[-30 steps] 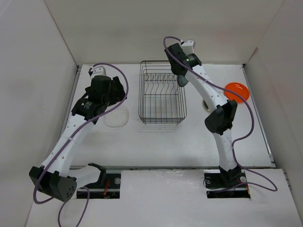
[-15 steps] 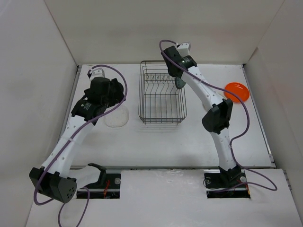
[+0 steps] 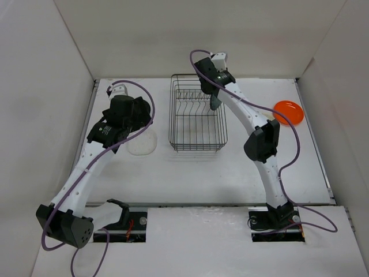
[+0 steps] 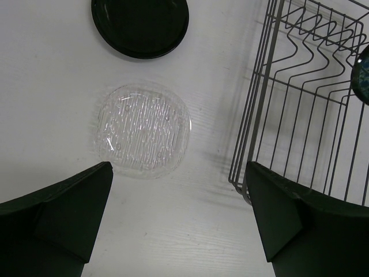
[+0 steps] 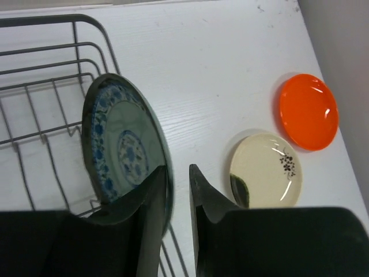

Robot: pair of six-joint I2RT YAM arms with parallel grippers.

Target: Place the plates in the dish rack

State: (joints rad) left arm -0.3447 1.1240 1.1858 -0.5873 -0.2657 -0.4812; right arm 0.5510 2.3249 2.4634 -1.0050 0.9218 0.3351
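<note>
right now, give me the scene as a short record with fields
right jaws: slightly open and opening around teal plate, upright over dish rack
left jaws: open, above clear plate
left of rack: clear plate, black plate
right of rack: orange plate, cream plate
slotted in rack: none seen

Dish rack (image 3: 197, 149): thin dark wire, metal-looking, slight sheen. Clear plate (image 4: 144, 130): translucent, glass or plastic, can't tell which; ribbed, bubbled surface. Black plate (image 4: 140, 23): smooth, glossy. Orange plate (image 5: 308, 111): smooth, high gloss, bright highlights. Cream plate (image 5: 265, 170): glazed, ceramic-looking, shiny. Teal plate (image 5: 124, 150): glazed, blue pattern under gloss, dark shiny rim. Desk (image 5: 207, 69): white, matt, fine wood-like grain, a few small marks. Left gripper (image 4: 177, 168), right gripper (image 5: 176, 173): dark plastic, matt, smooth. Left arm (image 3: 86, 170): white shell, smooth, satin.
</note>
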